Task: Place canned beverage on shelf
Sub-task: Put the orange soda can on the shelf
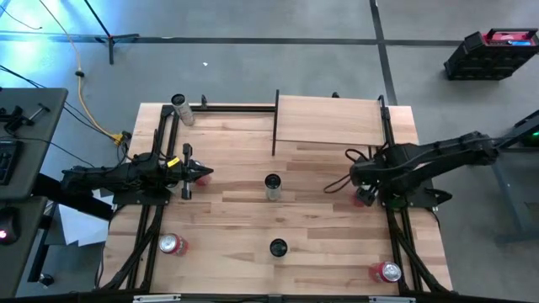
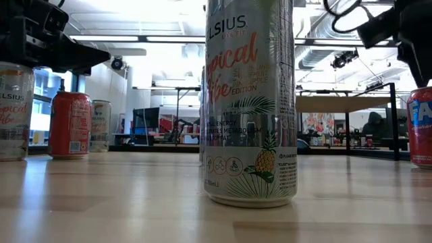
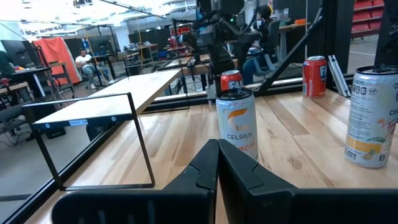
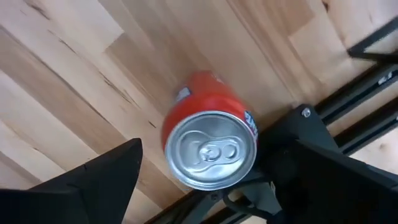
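Step in hand, by my reading: the right gripper (image 4: 205, 177) is about to take the red can (image 4: 208, 146) standing upright on the tabletop (image 1: 236, 168) near the right edge — in the right wrist view the fingers stand wide on either side of the can's lid, not touching it. To do this well, the arm should lower until the fingers flank the can's body well below the rim, keep the can centred between them, then close squarely so it does not tip or skid; one finger sits close to the black frame rail, so clearance there wants watching. The shelf (image 1: 333, 122) lies at the far side of the tabletop, just beyond this can, so the carry looks short — lift clear of the black uprights first. Pose: the right arm reaches in from the right with its wrist pointing straight down over the can. The left gripper (image 1: 200, 174) is closed and empty, waiting level at the left side.
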You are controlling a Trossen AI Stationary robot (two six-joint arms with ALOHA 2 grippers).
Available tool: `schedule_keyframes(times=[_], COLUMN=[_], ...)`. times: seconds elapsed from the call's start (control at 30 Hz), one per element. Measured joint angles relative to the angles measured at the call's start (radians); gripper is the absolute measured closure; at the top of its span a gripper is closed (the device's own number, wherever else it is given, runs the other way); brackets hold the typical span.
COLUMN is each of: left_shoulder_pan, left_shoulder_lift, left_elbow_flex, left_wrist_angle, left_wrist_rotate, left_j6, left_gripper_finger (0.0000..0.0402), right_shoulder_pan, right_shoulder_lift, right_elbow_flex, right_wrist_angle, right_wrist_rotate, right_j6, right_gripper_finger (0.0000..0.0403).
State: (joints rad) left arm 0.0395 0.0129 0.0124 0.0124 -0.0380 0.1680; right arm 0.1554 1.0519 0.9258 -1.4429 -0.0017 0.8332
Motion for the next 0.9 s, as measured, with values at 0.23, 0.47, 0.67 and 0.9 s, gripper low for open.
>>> schedule_keyframes(times=[0.23, 0.47, 0.67, 0.9], left_shoulder_pan=[0.000, 0.000, 0.000, 0.000], left_shoulder_lift=[0.000, 0.000, 0.000, 0.000], left_elbow_flex=[0.000, 0.000, 0.000, 0.000], left_wrist_angle=[0.000, 0.000, 0.000, 0.000], left_wrist_rotate=[0.000, 0.000, 0.000, 0.000], left_j6=[0.000, 0.000, 0.000, 0.000], left_gripper_finger=[0.0398, 0.0398, 0.0398, 0.0398], right_shoulder_pan=[-0.027, -0.027, -0.027, -0.026], right_shoulder_lift=[0.000, 0.003, 0.003, 0.003], right_elbow_flex=[-0.071, -0.104, -0.104, -0.104], right_wrist_angle=[0.089, 0.065, 0.067, 0.072], right_wrist_rotate=[-0.075, -0.003, 0.017, 0.000], right_j6=[-0.015, 0.054, 0.105, 0.233], right_gripper_finger=[0.0004, 0.0004, 0.0004, 0.0005])
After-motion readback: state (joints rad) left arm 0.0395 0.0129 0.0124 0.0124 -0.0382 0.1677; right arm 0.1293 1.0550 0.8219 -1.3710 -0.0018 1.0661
